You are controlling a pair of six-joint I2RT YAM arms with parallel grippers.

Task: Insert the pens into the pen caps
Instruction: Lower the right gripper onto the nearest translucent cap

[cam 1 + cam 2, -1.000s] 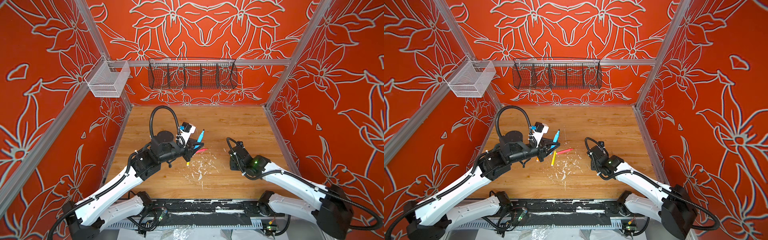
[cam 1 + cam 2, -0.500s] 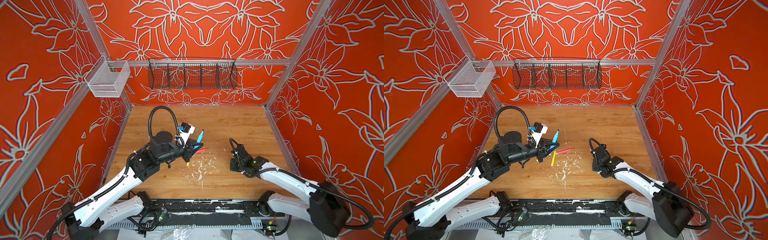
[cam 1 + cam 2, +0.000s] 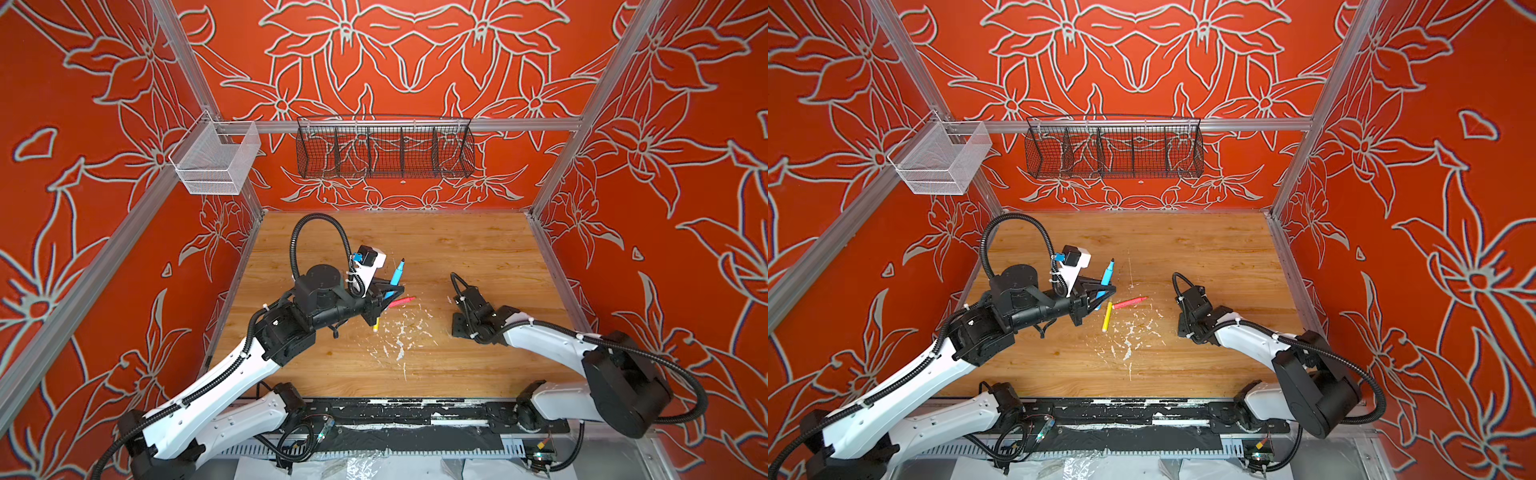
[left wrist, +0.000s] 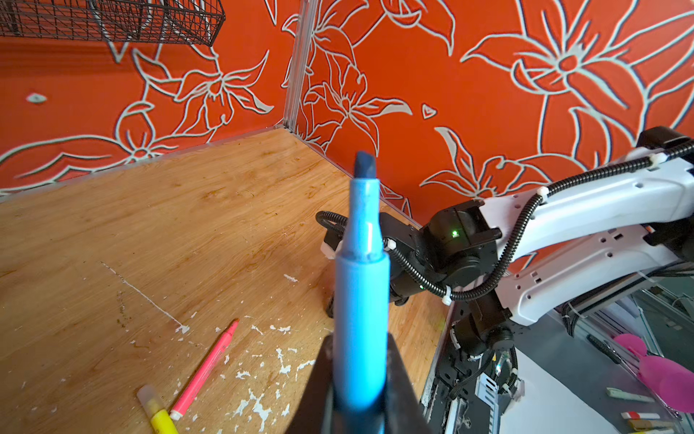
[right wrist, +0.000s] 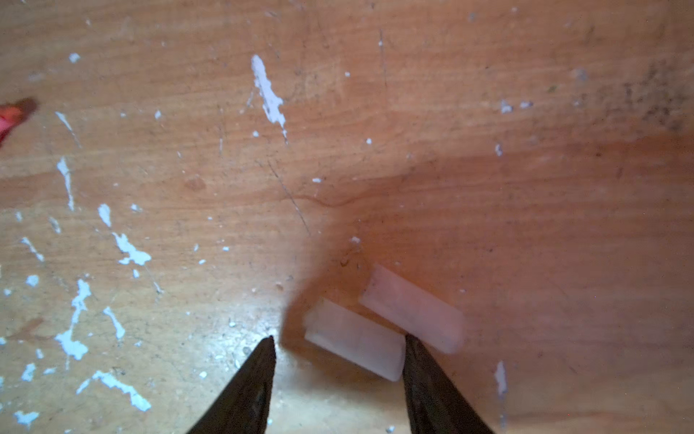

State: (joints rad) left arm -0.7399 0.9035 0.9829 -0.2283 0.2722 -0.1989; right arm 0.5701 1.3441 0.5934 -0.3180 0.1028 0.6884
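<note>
You have no pen capped for certain yet: your left gripper [image 4: 358,345] clamps the slim blue marker pen [image 4: 360,282], bare tip up, while your right gripper's [image 5: 338,340] parted jaws straddle one of two small clear plastic caps [image 5: 353,344] lying on the wooden table [image 5: 375,112]

On the table [image 3: 1183,249], one pen [image 3: 1107,316] lies with a second pen [image 3: 1129,302] at its two o'clock. Two caps [image 5: 353,340] lie together at their three o'clock

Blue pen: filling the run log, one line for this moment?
left claw: shut on blue pen | right claw: open around pen cap | capping: not done
</note>
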